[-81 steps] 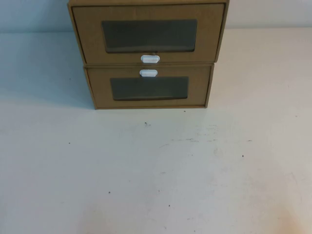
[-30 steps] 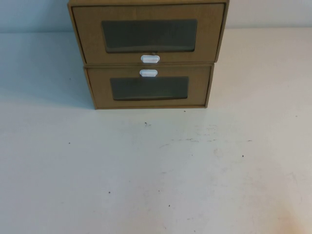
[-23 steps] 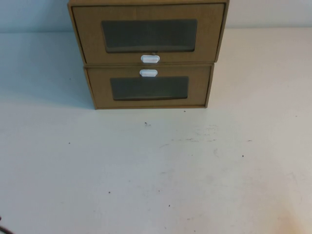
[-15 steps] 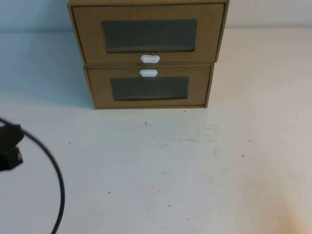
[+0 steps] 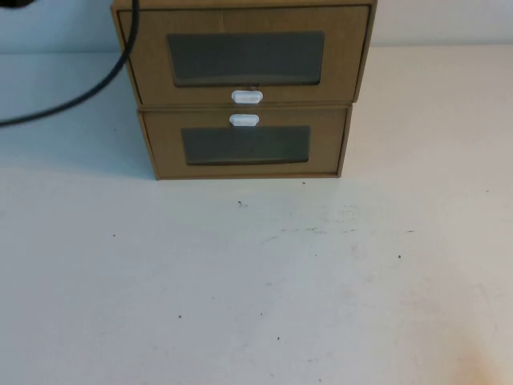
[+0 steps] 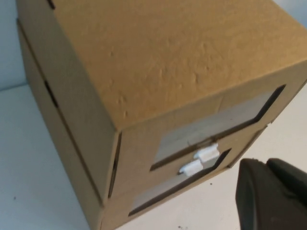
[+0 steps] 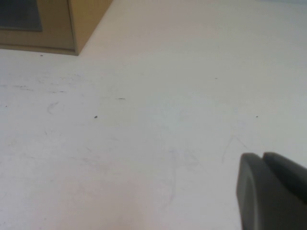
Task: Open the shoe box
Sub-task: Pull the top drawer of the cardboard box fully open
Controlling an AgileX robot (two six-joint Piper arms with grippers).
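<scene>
Two brown cardboard shoe boxes stand stacked at the back of the table, the upper box [image 5: 244, 56] on the lower box [image 5: 244, 148]. Each front has a dark window and a white pull tab, the upper tab [image 5: 247, 97] and the lower tab [image 5: 244, 120], and both fronts are closed. My left gripper [image 6: 266, 162] hovers high beside the stack's front left corner, shut and empty, looking down on the box top [image 6: 172, 52] and the tabs [image 6: 207, 152]. My right gripper [image 7: 263, 155] is shut over bare table, well away from the box corner [image 7: 57, 24].
A black cable [image 5: 80, 100] of the left arm curves across the upper left of the high view, in front of the upper box's left edge. The white table [image 5: 280, 281] stretches out in front of the boxes, with small dark specks on it.
The left arm came in from the lower left and rose toward the back left; its cable now hangs by the stack's top corner. The boxes and the right gripper have not moved.
</scene>
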